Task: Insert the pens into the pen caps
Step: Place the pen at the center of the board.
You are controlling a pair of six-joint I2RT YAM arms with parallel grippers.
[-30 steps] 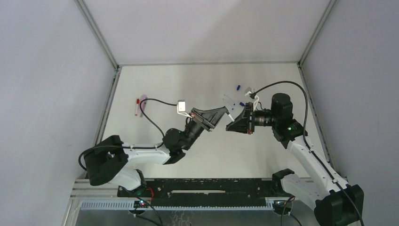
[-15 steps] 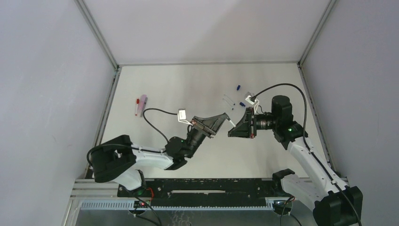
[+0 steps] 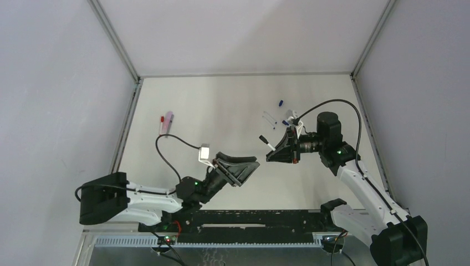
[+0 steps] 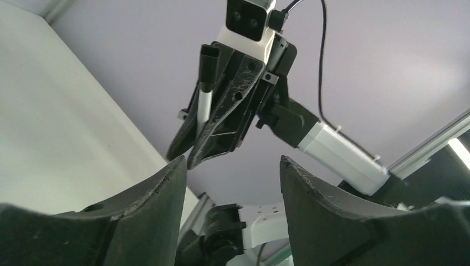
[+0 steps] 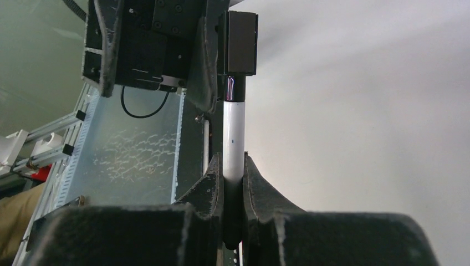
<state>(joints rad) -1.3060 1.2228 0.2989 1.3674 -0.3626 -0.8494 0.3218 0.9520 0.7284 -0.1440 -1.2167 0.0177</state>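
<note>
On the left part of the table in the top view lie the pink marker and a red pen, side by side and untouched. At lower centre the left gripper has its jaws spread with nothing between them, apart from the pen. To its right, the right gripper is clamped on a white pen held in the air, with a dark cap on its free end. More thin pens and a blue cap lie beyond it.

This pen looks capped. The left gripper should move in and take hold of the pen by its capped end. The right gripper should hold firm, then let go once the left gripper has the pen.
</note>
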